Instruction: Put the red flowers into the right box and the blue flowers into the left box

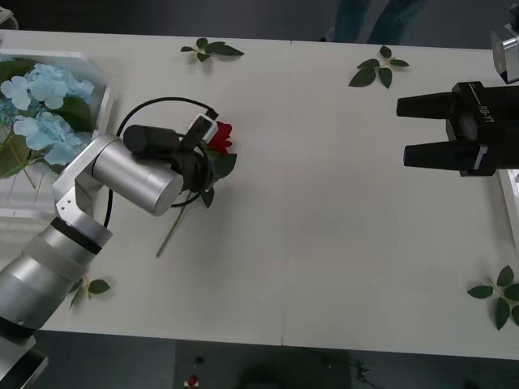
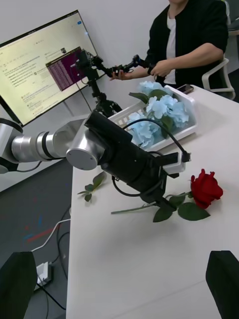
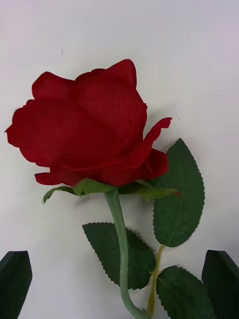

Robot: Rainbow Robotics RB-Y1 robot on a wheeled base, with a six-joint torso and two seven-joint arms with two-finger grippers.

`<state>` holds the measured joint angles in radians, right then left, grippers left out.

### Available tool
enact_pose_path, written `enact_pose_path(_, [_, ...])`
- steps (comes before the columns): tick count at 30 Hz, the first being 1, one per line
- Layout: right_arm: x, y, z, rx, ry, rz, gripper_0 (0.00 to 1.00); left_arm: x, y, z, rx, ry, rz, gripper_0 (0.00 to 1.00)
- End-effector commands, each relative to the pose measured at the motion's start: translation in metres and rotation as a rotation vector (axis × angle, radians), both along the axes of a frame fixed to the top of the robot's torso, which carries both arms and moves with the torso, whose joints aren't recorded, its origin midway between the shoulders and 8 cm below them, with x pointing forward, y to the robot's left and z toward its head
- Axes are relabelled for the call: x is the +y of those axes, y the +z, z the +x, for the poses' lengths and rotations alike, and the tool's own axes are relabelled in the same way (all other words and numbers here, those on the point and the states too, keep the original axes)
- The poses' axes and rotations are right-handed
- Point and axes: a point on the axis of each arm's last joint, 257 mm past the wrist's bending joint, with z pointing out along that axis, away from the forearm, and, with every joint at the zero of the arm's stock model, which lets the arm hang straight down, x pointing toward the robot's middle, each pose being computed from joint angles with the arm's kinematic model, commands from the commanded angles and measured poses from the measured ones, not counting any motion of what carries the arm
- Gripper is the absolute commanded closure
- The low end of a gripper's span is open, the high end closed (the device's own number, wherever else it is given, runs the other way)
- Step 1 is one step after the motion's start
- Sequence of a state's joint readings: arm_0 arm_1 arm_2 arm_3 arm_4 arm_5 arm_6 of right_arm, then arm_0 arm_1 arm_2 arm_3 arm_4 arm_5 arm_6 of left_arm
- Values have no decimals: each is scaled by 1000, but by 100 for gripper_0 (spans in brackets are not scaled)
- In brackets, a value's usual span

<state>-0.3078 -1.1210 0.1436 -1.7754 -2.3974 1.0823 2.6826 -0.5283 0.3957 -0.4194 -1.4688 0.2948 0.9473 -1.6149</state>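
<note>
One of the red flowers lies on the white table, its stem running toward the table's front. My left gripper hovers open over that stem just below the bloom, with a black finger on either side of it. In the right wrist view the same rose lies just past the left wrist. The blue flowers lie in the left box at the far left. My right gripper hangs open above the table's right side, beside a sliver of the right box.
Flowerless leaf sprigs lie at the back middle, back right, front right and front left. The wide middle of the table is bare.
</note>
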Motion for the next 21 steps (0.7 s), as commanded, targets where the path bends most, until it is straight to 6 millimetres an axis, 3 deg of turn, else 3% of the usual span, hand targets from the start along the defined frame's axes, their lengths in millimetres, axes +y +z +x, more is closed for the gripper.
enact_pose_path(1, [3, 9, -3, -40, 16, 5, 0, 5, -4, -4, 6, 38, -39, 0])
enact_pose_path(8, [3, 9, -3, -40, 16, 5, 0, 7, -29, -14, 55, 40, -24, 2])
enact_pose_path(9, [3, 9, -3, -40, 16, 5, 0, 6, -28, -14, 54, 38, -23, 9])
enact_pose_path(13, [3, 9, -3, -40, 16, 5, 0, 7, -31, -16, 60, 41, -25, 53])
enact_pose_path(14, [3, 9, -3, -40, 16, 5, 0, 7, -31, -16, 61, 43, -25, 72])
enact_pose_path(16, [3, 9, -3, -40, 16, 5, 0, 6, -31, -16, 62, 42, -29, 97])
enact_pose_path(21, [3, 9, -3, -40, 16, 5, 0, -11, -21, -14, 51, 29, -122, 100])
